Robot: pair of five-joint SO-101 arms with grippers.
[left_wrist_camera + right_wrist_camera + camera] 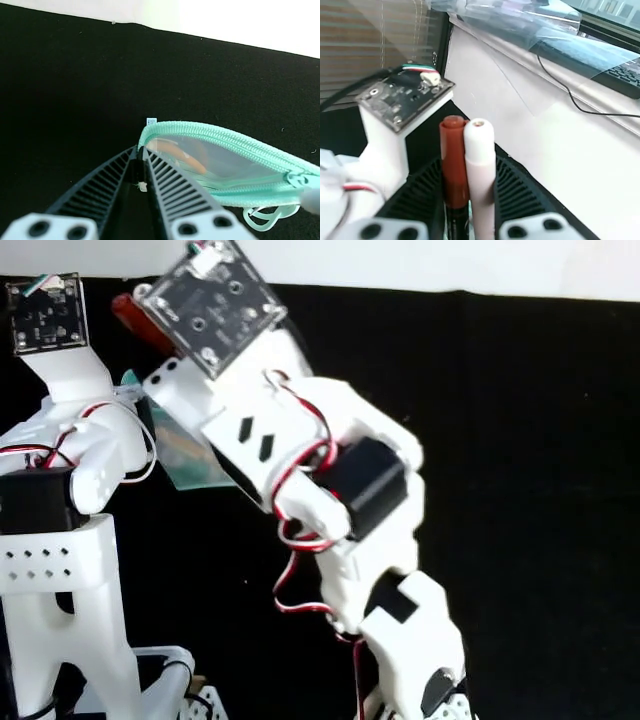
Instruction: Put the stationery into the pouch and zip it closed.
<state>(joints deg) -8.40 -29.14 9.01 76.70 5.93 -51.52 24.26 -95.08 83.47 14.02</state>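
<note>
In the left wrist view the left gripper (140, 157) is closed to a narrow point, its two ribbed black fingers pinching the end corner of the pouch (225, 160). The pouch is mint-green edged with a clear side, and it stretches away from the fingertips over the black desk (75, 75). I cannot tell whether it rests on the desk. Its zip bands stand apart, an orange item (177, 150) shows through the clear side, and the zip slider (299, 179) sits at the far end. In the right wrist view the right gripper (468, 166) clamps a pair of pens (467, 150) side by side, one with a red-brown cap and one white. Beyond them is the other arm's camera board (400, 100), and farther off a pale ledge with a cable (570, 95) and a keyboard (620, 75). From the high view, the pouch (190, 455) shows between the two arms.
</note>
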